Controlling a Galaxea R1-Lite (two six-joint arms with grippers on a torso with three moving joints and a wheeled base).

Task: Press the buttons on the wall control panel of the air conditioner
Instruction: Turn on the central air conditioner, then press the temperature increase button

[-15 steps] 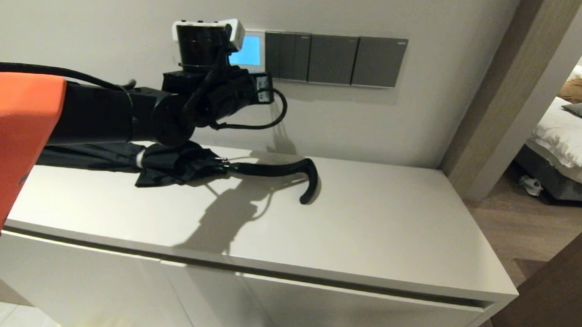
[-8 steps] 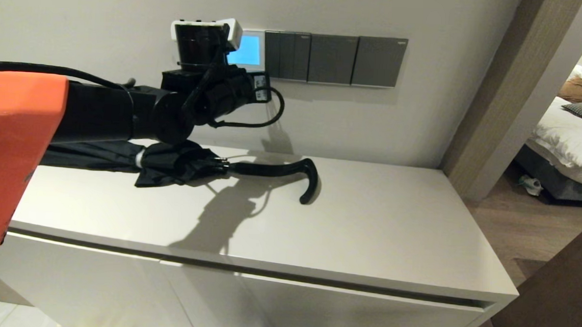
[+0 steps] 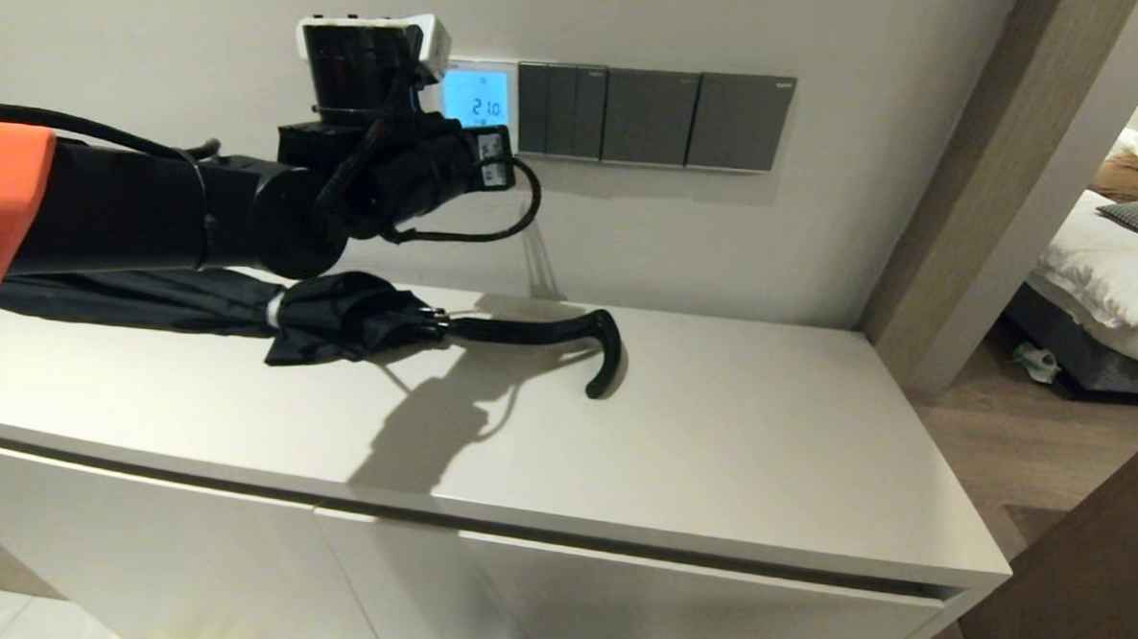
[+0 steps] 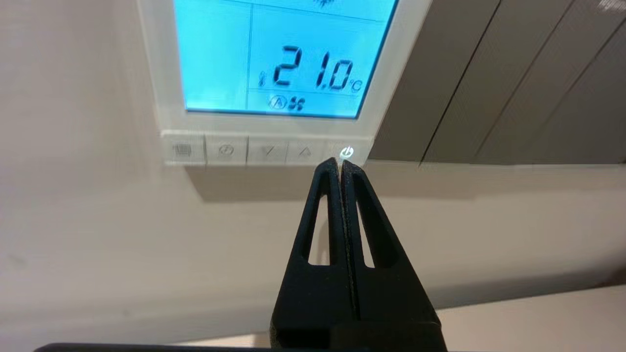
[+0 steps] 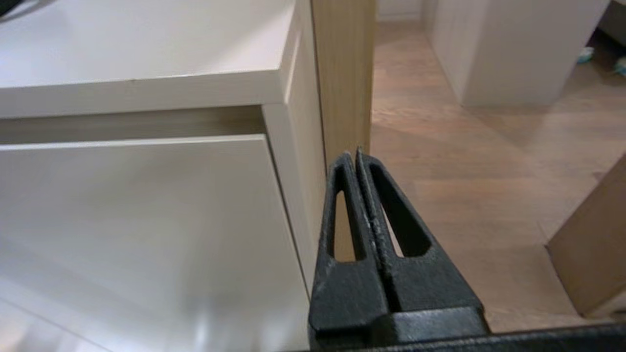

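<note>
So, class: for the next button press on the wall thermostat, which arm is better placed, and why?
Left. The left gripper, shut, has its tip just under the buttons of the control panel, by the power key. The right gripper, also shut, hangs low beside the cabinet.

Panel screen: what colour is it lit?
Light blue with dark digits; the screen shows best in the left wrist view.

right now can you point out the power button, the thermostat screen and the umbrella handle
power button [image 4: 346, 152], left wrist view, on its lit symbol.
thermostat screen [image 4: 274, 58], left wrist view, on the glowing blue area by the digits.
umbrella handle [image 3: 608, 352], head view, on the hooked end.
</note>
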